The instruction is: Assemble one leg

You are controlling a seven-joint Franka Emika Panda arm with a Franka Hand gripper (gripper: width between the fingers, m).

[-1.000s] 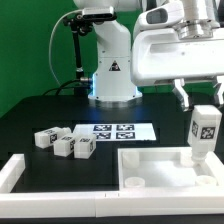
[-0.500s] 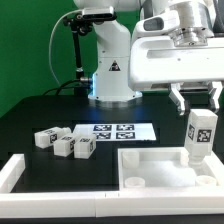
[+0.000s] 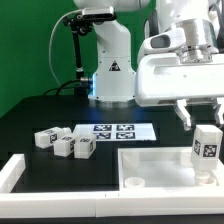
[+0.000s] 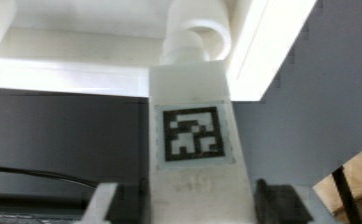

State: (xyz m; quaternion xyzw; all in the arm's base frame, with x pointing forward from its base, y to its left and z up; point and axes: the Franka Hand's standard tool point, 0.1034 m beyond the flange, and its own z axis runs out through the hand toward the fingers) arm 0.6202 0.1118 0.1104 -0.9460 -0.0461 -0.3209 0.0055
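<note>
My gripper is shut on a white leg with a black-and-white tag and holds it upright over the right end of the large flat white panel. The leg's lower end is at the panel's right corner; whether it sits in a hole I cannot tell. In the wrist view the leg runs up between my fingers toward the panel. Three more legs lie on the black table at the exterior view's left.
The marker board lies flat behind the panel. A white raised border frames the front of the work area. The robot base stands at the back, with a green wall behind.
My gripper has moved down with the leg, keeping its lower end at the panel's right corner.
</note>
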